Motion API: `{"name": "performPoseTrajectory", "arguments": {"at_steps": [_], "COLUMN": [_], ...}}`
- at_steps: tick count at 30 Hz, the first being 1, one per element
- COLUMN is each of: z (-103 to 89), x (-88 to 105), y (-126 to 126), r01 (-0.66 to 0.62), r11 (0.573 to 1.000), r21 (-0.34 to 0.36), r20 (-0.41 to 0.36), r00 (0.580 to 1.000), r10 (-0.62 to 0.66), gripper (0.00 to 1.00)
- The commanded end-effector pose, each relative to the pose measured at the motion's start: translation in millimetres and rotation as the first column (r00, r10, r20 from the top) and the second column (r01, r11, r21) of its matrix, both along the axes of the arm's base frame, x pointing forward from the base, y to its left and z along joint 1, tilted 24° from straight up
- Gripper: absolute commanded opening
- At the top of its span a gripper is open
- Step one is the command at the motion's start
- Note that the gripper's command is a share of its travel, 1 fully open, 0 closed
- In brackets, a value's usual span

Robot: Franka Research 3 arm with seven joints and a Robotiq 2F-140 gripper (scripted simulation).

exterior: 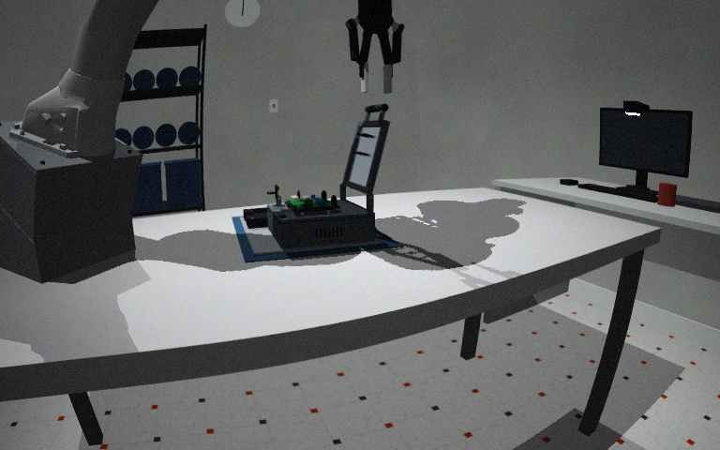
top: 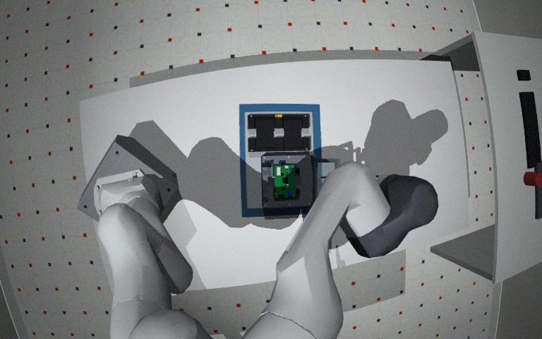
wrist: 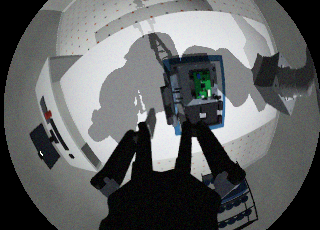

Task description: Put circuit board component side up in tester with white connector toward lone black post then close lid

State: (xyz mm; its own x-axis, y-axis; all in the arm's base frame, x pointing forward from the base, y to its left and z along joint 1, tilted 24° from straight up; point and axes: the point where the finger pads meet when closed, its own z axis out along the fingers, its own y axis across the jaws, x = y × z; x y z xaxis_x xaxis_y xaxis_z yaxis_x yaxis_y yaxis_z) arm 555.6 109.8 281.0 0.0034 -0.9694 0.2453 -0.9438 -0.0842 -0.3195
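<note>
One circuit board [top: 284, 181] [exterior: 309, 203] [wrist: 203, 85] lies on one tester [top: 305, 195] [exterior: 324, 230] [wrist: 185, 76]; (one raised lid [top: 327, 169] [exterior: 365, 156] stands open).

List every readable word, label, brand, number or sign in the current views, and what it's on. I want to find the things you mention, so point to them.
No legible text in any view.
Yellow mark on the black tray [top: 261, 121]: too small to read.
Circuit board [top: 279, 181] [exterior: 309, 203] [wrist: 202, 85]: no markings readable at this size.
Round wall clock [exterior: 234, 12]: one dark hand visible, no numerals readable.
Monitor [exterior: 644, 139]: dark screen, no text or brand readable.
</note>
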Motion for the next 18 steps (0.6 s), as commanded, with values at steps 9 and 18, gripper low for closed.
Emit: {"name": "performPoseTrajectory", "arguments": {"at_steps": [9,18], "z": [-1.3,-2.7], "x": [-0.2,0.3], "y": [-0.3,-0.7], "r01": [-0.009,-0.009], "r11": [1.000,1.000], "r21": [-0.004,-0.004], "r20": [-0.007,-0.007], "r00": [1.000,1.000], "r10": [0.009,0.009], "gripper": [0.30,0.30]}}
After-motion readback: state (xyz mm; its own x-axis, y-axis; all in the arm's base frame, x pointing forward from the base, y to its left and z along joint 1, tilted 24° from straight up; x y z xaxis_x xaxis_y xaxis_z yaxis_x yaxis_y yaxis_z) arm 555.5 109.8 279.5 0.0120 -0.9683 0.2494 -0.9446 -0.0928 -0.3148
